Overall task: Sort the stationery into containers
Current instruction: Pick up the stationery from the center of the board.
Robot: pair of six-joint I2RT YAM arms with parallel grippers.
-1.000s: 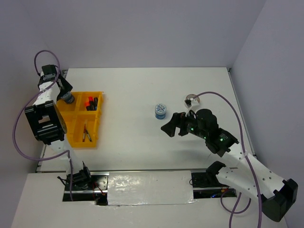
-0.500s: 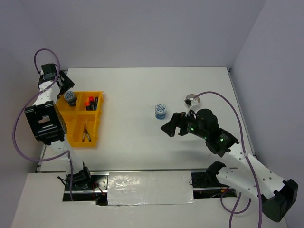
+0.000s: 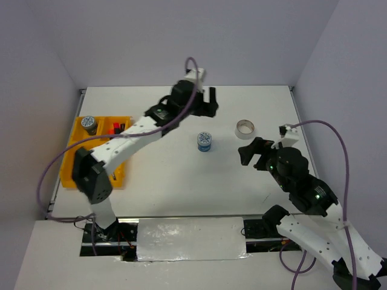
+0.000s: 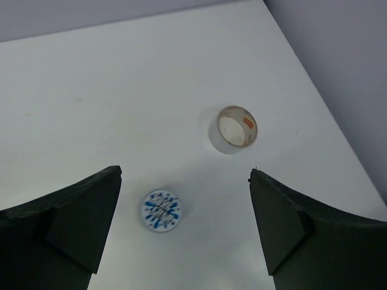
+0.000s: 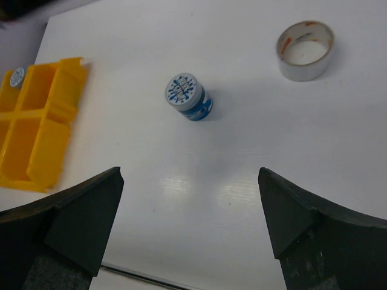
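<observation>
A blue-white patterned roll stands on the white table at mid-centre; it also shows in the left wrist view and the right wrist view. A silvery tape ring lies to its right. The yellow tray sits at the far left, with the second roll in its far-left compartment and highlighters in the one beside it. My left gripper is open and empty, above and behind the table roll. My right gripper is open and empty, right of the roll.
My left arm stretches across the tray and hides part of it; only the end of a pen shows. Walls close the table at the back and right. The table's near edge shows under the right gripper.
My left arm has swung from the tray at the far left to the table's back middle, leaving a roll in the tray. My right gripper has drawn back to the right.
</observation>
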